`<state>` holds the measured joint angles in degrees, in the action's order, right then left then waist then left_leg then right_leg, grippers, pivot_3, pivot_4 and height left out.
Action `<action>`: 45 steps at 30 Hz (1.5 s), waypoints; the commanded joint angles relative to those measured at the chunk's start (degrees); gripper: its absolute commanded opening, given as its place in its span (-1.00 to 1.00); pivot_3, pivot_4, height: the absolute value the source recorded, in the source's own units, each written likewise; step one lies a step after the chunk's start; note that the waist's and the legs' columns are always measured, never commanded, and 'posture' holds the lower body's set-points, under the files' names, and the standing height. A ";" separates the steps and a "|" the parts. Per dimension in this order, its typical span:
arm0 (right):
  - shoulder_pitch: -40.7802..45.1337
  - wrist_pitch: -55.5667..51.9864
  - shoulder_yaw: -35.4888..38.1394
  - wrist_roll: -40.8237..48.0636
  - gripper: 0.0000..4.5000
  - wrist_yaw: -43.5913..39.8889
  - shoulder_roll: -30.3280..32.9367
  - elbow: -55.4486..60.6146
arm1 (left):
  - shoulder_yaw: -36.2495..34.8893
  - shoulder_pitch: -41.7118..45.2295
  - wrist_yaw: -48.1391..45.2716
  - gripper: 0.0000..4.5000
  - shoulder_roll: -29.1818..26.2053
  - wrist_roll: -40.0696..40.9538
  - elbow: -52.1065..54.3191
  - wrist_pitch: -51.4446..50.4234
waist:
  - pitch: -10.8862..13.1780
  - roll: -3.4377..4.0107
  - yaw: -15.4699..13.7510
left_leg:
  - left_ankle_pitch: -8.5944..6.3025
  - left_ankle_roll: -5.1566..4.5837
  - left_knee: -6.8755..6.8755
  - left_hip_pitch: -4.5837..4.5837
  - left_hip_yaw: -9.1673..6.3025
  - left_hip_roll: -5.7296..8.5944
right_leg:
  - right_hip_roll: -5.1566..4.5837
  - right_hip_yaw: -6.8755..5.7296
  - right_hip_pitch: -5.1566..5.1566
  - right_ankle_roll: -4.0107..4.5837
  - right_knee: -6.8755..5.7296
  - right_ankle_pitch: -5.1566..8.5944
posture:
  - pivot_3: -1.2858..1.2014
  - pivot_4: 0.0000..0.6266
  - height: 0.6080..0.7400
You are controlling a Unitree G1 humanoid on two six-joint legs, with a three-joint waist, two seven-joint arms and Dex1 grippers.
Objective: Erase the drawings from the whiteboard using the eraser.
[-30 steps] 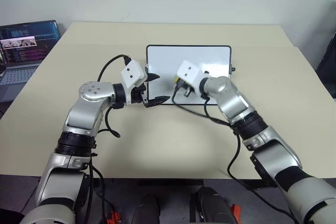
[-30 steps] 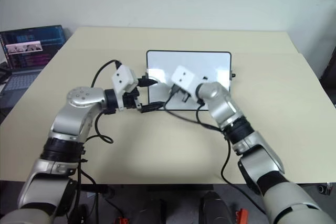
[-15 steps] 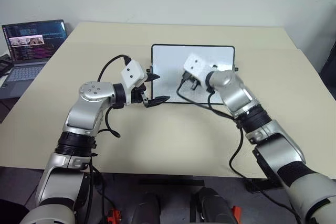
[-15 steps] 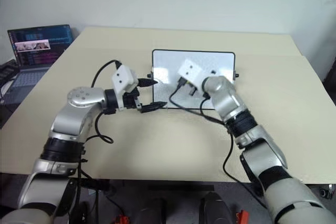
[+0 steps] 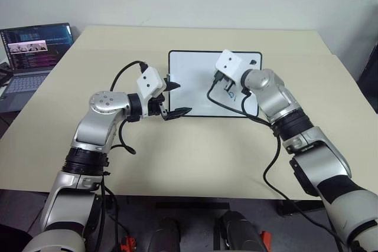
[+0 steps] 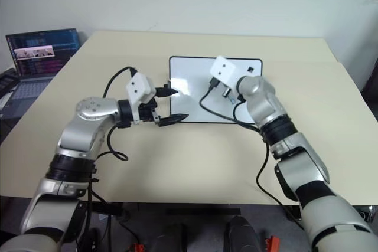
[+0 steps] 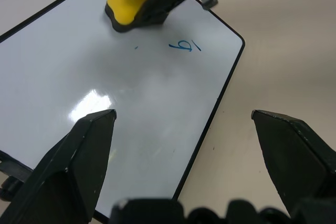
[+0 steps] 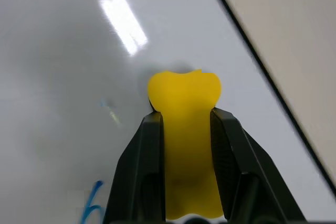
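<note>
The whiteboard (image 5: 192, 90) lies flat in the middle of the table. My right gripper (image 8: 185, 116) is shut on the yellow eraser (image 8: 184, 129), which rests on the board near its far right part. The eraser (image 7: 131, 9) also shows in the left wrist view, with blue drawings (image 7: 186, 45) beside it. One blue stroke (image 8: 92, 208) lies close to the eraser. My left gripper (image 5: 177, 98) is open at the board's near left corner, one finger (image 7: 79, 156) over the white surface and the other past the near edge.
An open laptop (image 5: 29, 51) stands at the table's far left edge. The beige table (image 5: 195, 157) has free room in front of the board and to its right. Black cables hang from both wrists.
My right gripper has carried the eraser across the board, away from me and to the right. The left arm has kept still. The head view has shifted a little.
</note>
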<state>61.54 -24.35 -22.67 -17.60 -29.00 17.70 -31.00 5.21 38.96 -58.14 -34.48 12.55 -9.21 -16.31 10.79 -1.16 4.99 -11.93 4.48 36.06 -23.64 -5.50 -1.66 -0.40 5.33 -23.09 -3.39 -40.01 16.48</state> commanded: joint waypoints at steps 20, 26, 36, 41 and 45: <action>-6.01 -23.54 8.73 7.21 -0.62 -23.19 15.66 36.55 | -2.58 3.25 -1.12 1.00 -4.38 0.64 3.85 -0.23 | 0.09 0.02 -0.36 | 0.02 -0.01 -0.12 -0.27 -0.11 -0.02 | 0.01 -0.11 -0.13 0.03 0.29 -0.05 | 0.03 -0.52 1.00; -16.27 -22.20 18.44 15.78 -0.62 -29.11 26.44 43.39 | -4.07 3.03 -1.44 1.00 -7.55 0.22 2.29 0.20 | 0.10 0.03 -0.47 | -0.02 -0.03 -0.48 -0.38 -0.13 -0.03 | -0.06 -0.25 -0.10 0.07 0.84 -0.01 | 0.03 -0.52 1.00; -21.46 -18.70 20.84 17.96 -0.62 -28.33 35.43 41.67 | -4.51 1.75 -1.38 1.00 -8.83 0.22 3.26 -0.50 | 0.15 0.12 -0.15 | -0.02 -0.03 -0.55 -0.32 0.09 -0.02 | -0.11 -0.10 -0.11 0.06 0.91 -0.01 | 0.03 -0.52 1.00; -20.16 -18.47 19.89 18.29 -0.62 -27.76 35.02 41.06 | -4.18 2.19 -1.17 1.00 -8.37 0.13 3.12 -0.47 | 0.15 0.11 -0.28 | -0.02 -0.03 -0.54 -0.33 0.09 -0.01 | -0.12 -0.10 -0.11 0.06 0.92 -0.01 | 0.03 -0.52 1.00; -19.70 -18.09 19.38 18.32 -0.62 -27.43 34.85 40.40 | -4.18 2.16 -1.19 1.00 -8.37 0.20 3.25 -0.51 | 0.15 0.11 -0.29 | -0.02 -0.03 -0.54 -0.33 0.07 -0.01 | -0.12 -0.11 -0.11 0.06 0.92 -0.01 | 0.03 -0.52 1.00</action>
<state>40.16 -43.40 -3.65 0.29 -57.09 52.08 8.82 1.95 40.41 -59.43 -42.45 12.56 -7.59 -17.10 10.94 -1.05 4.70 -11.94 4.46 35.52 -23.97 -5.43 -1.68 -0.52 5.22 -23.20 -3.33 -39.09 16.47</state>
